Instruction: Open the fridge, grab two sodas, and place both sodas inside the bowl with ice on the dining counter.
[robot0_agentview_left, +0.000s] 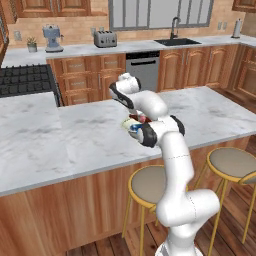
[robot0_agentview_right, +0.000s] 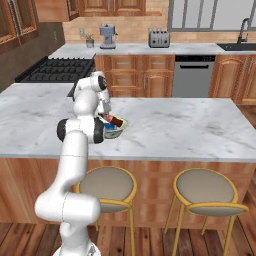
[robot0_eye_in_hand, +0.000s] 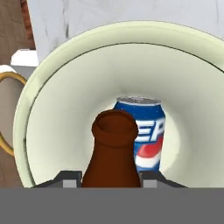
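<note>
Gripping bottle (robot0_eye_in_hand: 111, 153) inside bowl (robot0_eye_in_hand: 65, 87), claw (robot0_eye_in_hand: 109, 179) beside can (robot0_eye_in_hand: 146, 131).

Smooth matt cream bowl (robot0_eye_in_hand: 65, 87), glossy blue can (robot0_eye_in_hand: 146, 131), matt brown bottle (robot0_eye_in_hand: 113, 153), veined marble dining counter (robot0_agentview_left: 60, 135)

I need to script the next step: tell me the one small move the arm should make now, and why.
Probably open the fingers to release the dark-brown bottle: it hangs between them inside the pale cream-green bowl beside the blue can, so both sodas are already in place.
</note>
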